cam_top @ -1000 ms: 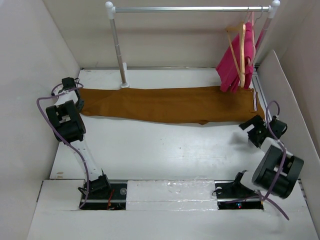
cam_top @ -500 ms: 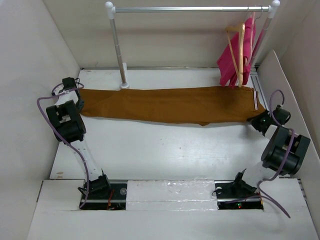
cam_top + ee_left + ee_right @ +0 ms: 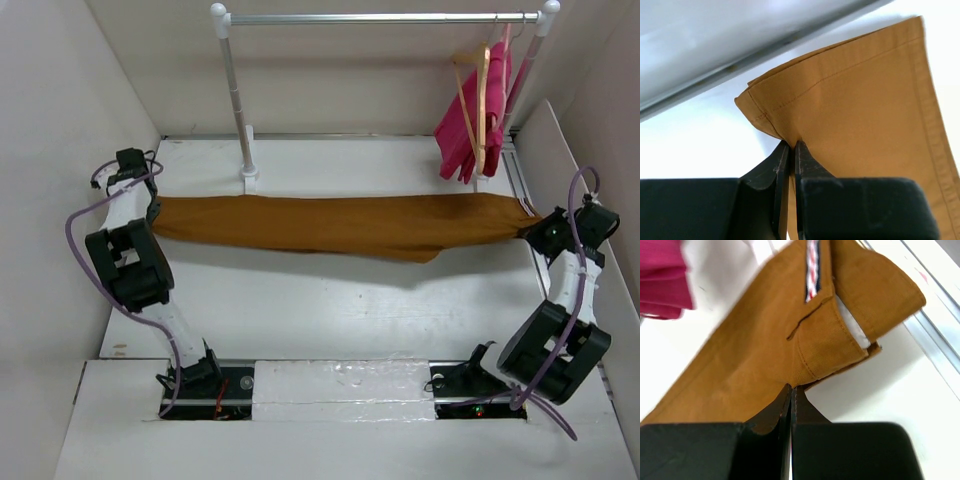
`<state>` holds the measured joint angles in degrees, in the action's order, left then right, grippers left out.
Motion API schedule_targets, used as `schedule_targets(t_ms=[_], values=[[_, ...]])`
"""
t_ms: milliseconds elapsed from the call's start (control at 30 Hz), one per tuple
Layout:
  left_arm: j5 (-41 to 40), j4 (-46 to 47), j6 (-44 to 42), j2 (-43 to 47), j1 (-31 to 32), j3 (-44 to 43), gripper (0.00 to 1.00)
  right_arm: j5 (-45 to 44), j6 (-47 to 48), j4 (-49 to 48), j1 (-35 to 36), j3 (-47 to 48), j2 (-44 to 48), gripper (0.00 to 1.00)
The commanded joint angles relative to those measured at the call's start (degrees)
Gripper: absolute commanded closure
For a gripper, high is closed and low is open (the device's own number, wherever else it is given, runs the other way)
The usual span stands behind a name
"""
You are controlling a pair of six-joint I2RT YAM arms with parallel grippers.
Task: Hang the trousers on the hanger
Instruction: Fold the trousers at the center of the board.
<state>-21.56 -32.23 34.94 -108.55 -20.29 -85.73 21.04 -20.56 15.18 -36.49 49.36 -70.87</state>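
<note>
Since a second ago the left pincer [image 3: 791,145], clenched on a hem corner of the long rust-brown cloth trousers [image 3: 340,222], has drawn up and back toward the left wall. The cloth, which lay flat on the white worktop [image 3: 330,310], now hangs stretched between the arms, sagging right of middle above its shadow. Above its right end the slim light tan wooden hanger [image 3: 478,95] hangs on the white-and-silver clothes rail [image 3: 380,18], against a bright pink garment [image 3: 458,135]. Far right, the right pincer [image 3: 791,387] has closed, drawn up and outward, and is clamped on the waistband edge, below the striped lining.

Lifting looks like the step in hand. Next, the trousers likely need bringing toward the front and laying out on the worktop, with both grips then opened.
</note>
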Motion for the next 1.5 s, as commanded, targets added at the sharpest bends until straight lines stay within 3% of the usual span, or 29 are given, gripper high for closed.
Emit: schedule_targets(t_ms=[0,67,200,333,367,433,467,500,567,600,633,767,933,1067,1200,1467], values=[[-11.55,0.67,-2.15,8.42,-2.03,5.56,1.00,-2.68,4.28,2.39,-4.46,1.45,2.57,1.00],[-13.59,0.85,-2.68,10.81,-2.03,10.39,1.00,-1.88,5.52,5.37,-8.06,-0.49,5.03,1.00],[-15.61,-0.55,0.83,18.97,-2.03,19.10,1.00,-6.70,4.05,11.01,-8.07,-3.30,11.53,1.00],[-18.69,-1.52,1.71,23.38,-2.03,24.99,0.99,-7.33,3.95,15.40,-8.07,0.10,11.29,1.00],[-18.43,-2.22,3.28,23.21,-2.03,24.91,0.89,-6.54,3.95,15.06,-7.37,1.16,9.45,0.75],[-17.64,-6.51,5.39,21.90,-2.03,21.17,0.77,-4.17,4.12,15.58,-6.66,3.71,7.25,0.36],[-17.29,-8.01,6.10,20.67,-2.03,19.13,0.60,-3.64,4.12,15.50,-6.66,6.07,6.46,0.07],[-15.02,-9.59,5.93,20.40,-2.03,17.29,0.60,-4.24,3.95,16.02,-6.06,7.31,5.32,0.00],[-11.24,-10.31,6.19,20.92,-2.03,11.75,0.58,-6.78,4.12,17.77,-5.27,9.95,4.69,0.00],[-4.43,-9.96,7.06,21.01,0.06,9.03,0.58,-10.28,4.38,17.95,-4.65,9.35,4.78,0.00],[-4.37,-9.96,7.07,21.01,0.08,9.01,0.58,-10.31,4.38,17.96,-4.64,9.35,4.78,0.00],[-0.43,-5.94,6.38,23.03,7.62,8.30,0.59,-13.48,4.04,14.27,-5.25,-1.86,5.74,0.00],[1.78,-0.40,4.09,26.89,21.41,14.53,0.60,-14.80,2.63,10.58,-7.62,-9.89,8.81,0.00],[9.51,8.91,4.52,34.26,33.44,22.88,0.60,-13.66,1.93,8.99,-9.03,-12.18,7.86,0.00],[16.36,14.20,5.05,36.83,39.78,29.73,0.59,-11.73,0.87,3.55,-9.56,-14.03,3.82,0.00],[15.50,16.05,6.19,31.30,50.70,31.50,0.59,-6.46,-2.29,-7.71,-10.09,-13.07,-7.69,0.00]])
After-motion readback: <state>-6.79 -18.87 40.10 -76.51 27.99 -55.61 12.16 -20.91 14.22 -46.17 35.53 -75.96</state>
